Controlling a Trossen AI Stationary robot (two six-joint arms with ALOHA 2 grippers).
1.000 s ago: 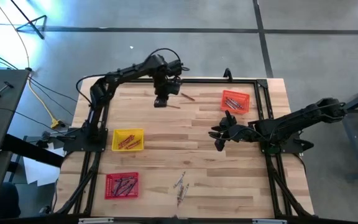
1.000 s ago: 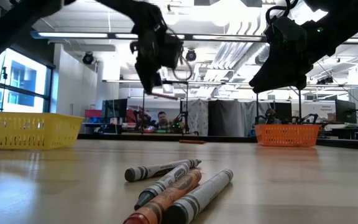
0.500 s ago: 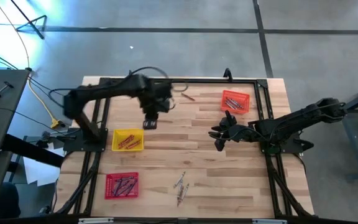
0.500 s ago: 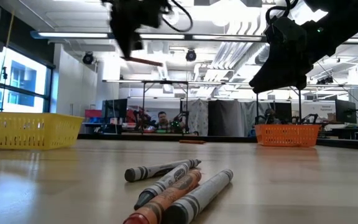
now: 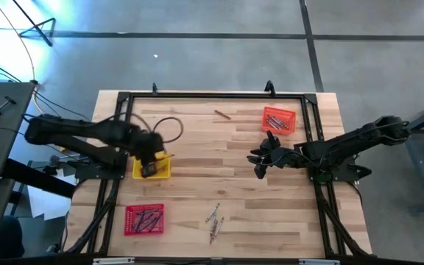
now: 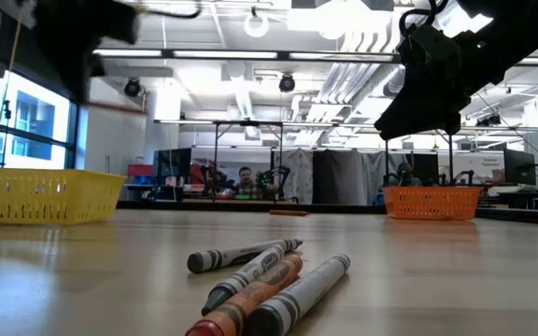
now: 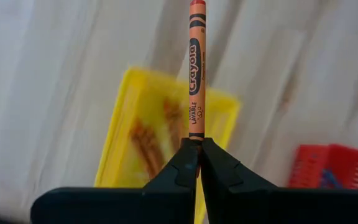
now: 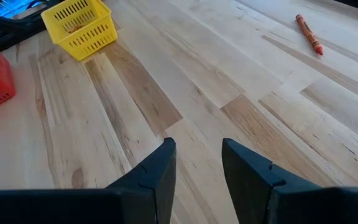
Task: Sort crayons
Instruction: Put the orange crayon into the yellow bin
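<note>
A: What is seen across the tabletop [image 5: 219, 177] at this moment?

B: A slatted wooden surface inside a black frame is seen, with a workshop room visible beyond it in the low view. An orange crayon [image 7: 196, 68] is held clenched between the closed fingers of the left gripper [image 5: 149, 168], directly above the yellow tray [image 5: 152, 165], where similar orange-brown crayons are already laid.

A: What has changed?

B: Half a second ago that gripper was carried over the middle of the far half of the tabletop; now it is brought over the yellow tray at the left edge. The carry is not yet finished, and the lowering and the release are still left for this crayon.

A: And what remains to be sorted?

B: A loose cluster of crayons [image 5: 213, 218] is left near the front edge, shown close up in the low view, and a single red-orange crayon [image 5: 222, 114] is left lying near the far edge. The orange tray [image 5: 279, 120] and the red tray [image 5: 144, 219] are both seen with crayons inside.

A: The other arm?

B: The right gripper [image 5: 260, 159] is held waiting over the middle right, its fingers apart and nothing gripped.
</note>
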